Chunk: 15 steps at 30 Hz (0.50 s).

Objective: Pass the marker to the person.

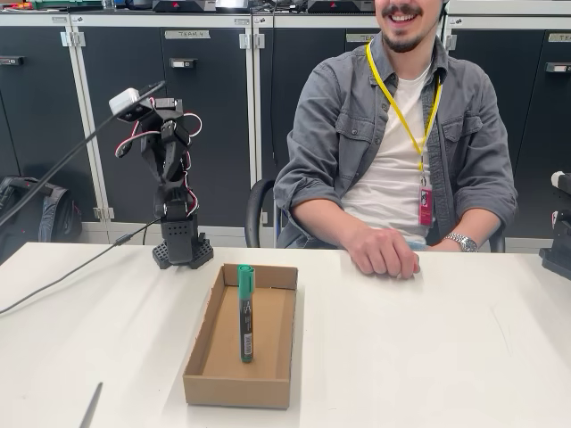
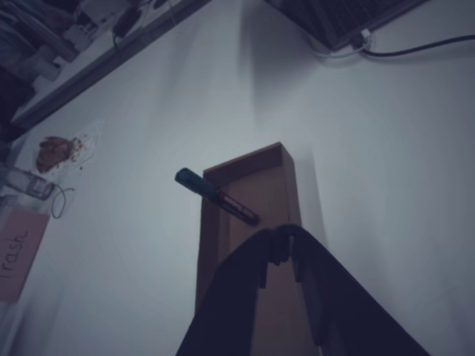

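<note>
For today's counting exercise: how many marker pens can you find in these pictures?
1. The black-barrelled marker pen with a green cap stands upright inside the shallow brown cardboard tray on the white table. In the wrist view it appears to lean over the tray's wall.

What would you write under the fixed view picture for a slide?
Folded robot arm behind a cardboard tray holding a green-capped marker, while a seated person rests a hand on the table.

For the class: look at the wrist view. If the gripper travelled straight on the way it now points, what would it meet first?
Probably the cardboard tray: the gripper, jaws shut, points along it. The marker stands upright in the tray just ahead, so it could come first; depth is unclear.
</note>
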{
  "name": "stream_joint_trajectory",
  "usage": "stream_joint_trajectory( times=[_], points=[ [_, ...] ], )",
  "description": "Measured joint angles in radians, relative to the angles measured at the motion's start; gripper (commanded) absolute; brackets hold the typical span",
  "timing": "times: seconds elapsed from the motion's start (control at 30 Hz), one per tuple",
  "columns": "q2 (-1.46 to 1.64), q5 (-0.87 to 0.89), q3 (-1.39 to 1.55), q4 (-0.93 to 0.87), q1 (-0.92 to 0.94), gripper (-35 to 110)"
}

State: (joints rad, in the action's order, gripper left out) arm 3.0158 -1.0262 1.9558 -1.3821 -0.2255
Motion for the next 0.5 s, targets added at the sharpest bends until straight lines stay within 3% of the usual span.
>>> stream_joint_trajectory(
  times=[0.3,0.5],
  points=[
    [-0.233,0.071,-0.037,0.39,0.015,-5],
    [-0.394,-0.017,-0.106,0.56,-0.014,-5]
  ],
)
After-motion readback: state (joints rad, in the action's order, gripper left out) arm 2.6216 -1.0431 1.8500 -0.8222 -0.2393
